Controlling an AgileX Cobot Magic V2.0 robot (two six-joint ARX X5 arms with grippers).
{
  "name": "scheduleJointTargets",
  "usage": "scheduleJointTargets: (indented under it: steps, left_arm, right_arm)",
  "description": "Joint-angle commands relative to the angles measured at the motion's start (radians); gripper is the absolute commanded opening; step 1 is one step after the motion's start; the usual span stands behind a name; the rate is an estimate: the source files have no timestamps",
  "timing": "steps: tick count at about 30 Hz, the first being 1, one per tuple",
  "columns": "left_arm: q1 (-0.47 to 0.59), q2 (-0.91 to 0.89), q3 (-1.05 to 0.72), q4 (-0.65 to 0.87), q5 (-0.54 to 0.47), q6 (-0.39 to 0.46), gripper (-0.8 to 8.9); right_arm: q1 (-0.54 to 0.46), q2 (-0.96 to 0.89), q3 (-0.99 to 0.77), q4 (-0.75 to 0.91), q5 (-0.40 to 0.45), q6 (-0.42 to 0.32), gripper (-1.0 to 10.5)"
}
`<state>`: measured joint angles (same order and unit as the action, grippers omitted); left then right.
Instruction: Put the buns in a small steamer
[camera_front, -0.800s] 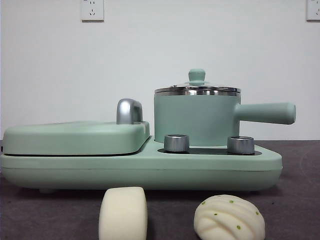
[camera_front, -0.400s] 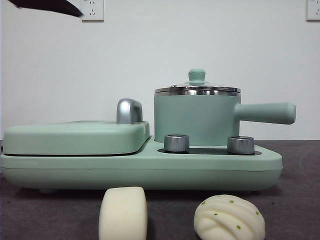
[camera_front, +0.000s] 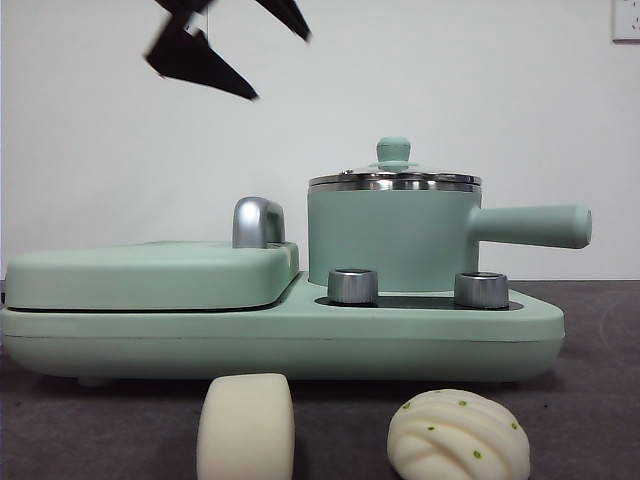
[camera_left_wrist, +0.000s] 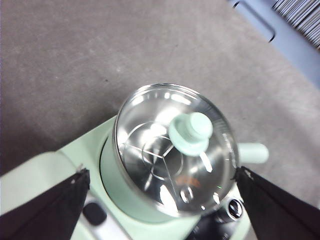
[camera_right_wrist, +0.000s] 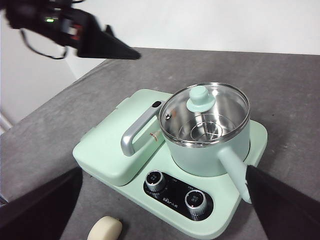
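On the table (camera_front: 600, 400), the lidded small steamer (camera_front: 394, 235) sits on the cooker's right half; both buns (camera_front: 246, 425) lie nearer, in front. The left gripper (camera_front: 235, 45) hovers above it, jaws spread; the right gripper (camera_right_wrist: 160, 210) waits, also spread.

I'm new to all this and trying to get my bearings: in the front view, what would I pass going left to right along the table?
Flat lidded griddle section → steel handle → small steamer with its side handle. In front: plain bun → pleated bun. Left gripper hangs open above.
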<state>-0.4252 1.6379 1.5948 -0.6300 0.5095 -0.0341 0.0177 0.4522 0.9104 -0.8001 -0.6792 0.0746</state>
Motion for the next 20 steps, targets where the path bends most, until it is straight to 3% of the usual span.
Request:
scheduleJointTargets:
  steps: [1,9,13,20]
  left_arm:
    - [-0.037,0.088,0.101,-0.014,-0.031,0.055,4.73]
    - [-0.153,0.196,0.199,0.008,-0.135,0.135,4.69]
    - [-0.211,0.22,0.199,0.04,-0.233,0.149,4.69]
    - [-0.249,0.262,0.199,0.075,-0.249,0.146,4.65]
  right_arm:
    - [0.001,0.003,0.015,0.006,-0.002,-0.004,5.2]
    - [0.001,0.003,0.015,0.006,-0.002,-0.004,5.2]
    - [0.001,0.003,0.015,0.006,-0.002,-0.004,5.2]
    - [0.001,0.003,0.015,0.006,-0.002,-0.004,5.2]
